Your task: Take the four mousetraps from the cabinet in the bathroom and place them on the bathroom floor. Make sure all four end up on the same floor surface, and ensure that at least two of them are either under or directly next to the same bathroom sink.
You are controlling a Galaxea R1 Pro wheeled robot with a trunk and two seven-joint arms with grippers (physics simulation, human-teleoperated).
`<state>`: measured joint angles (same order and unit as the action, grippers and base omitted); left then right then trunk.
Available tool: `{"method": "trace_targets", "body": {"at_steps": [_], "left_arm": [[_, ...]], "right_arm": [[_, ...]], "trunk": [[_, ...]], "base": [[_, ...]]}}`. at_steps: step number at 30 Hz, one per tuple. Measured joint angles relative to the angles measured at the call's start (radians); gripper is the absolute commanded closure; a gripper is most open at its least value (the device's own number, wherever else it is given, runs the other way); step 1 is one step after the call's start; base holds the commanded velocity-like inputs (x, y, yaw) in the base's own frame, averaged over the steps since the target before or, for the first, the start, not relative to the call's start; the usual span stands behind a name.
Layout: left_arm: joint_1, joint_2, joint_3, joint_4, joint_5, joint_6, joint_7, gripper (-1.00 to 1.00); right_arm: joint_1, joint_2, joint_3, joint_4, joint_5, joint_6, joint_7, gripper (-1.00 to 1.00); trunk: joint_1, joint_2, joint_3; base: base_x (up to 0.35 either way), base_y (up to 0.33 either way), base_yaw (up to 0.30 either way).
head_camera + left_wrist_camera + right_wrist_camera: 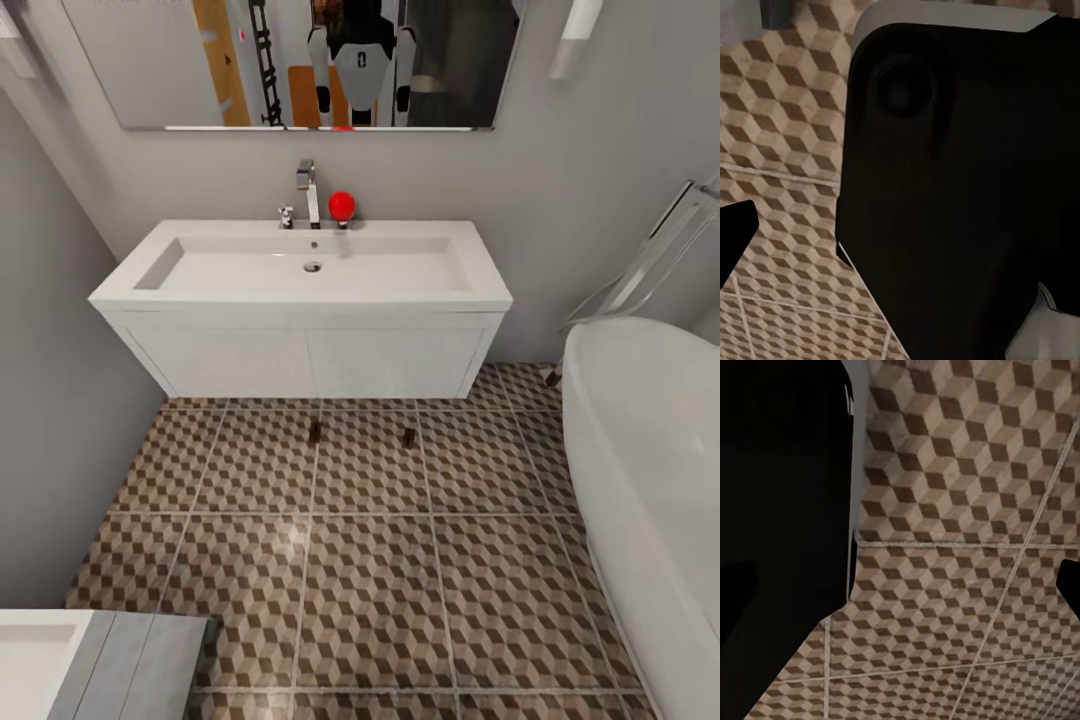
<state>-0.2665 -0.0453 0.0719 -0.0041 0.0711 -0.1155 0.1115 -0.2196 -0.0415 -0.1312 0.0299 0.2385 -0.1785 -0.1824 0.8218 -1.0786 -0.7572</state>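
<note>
Mousetraps (314, 431) (408, 437) lie on floor (370, 590) just before your sink (300, 275), far from both grippers; finger state: cannot tell.

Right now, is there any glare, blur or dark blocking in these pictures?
Head view: a soft glare patch on the bathroom floor; two small mousetraps look blurry. Left wrist view: a dark, soft-focus robot part covers most of the frame. Right wrist view: black shape on one side, tiles fairly sharp.
</note>
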Motion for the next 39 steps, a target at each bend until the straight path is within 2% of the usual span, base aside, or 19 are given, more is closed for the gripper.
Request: {"method": "trace_targets", "body": {"at_steps": [21,39], "left_arm": [[0.012,0.001,0.0,0.0,-0.001,-0.001,-0.001,-1.0],[0.012,0.001,-0.001,0.0,-0.001,-0.003,-0.001,-1.0]], "right_arm": [[0.01,-0.002,0.0,-0.001,0.006,-0.021,0.003,-1.0],[0.011,-0.001,0.001,-0.001,0.006,-0.023,0.055,-1.0]], "trunk": [[0.0,0.0,0.028],[0.0,0.0,0.042]], "base": [[0.0,0.0,0.0],[0.0,0.0,0.0]]}}
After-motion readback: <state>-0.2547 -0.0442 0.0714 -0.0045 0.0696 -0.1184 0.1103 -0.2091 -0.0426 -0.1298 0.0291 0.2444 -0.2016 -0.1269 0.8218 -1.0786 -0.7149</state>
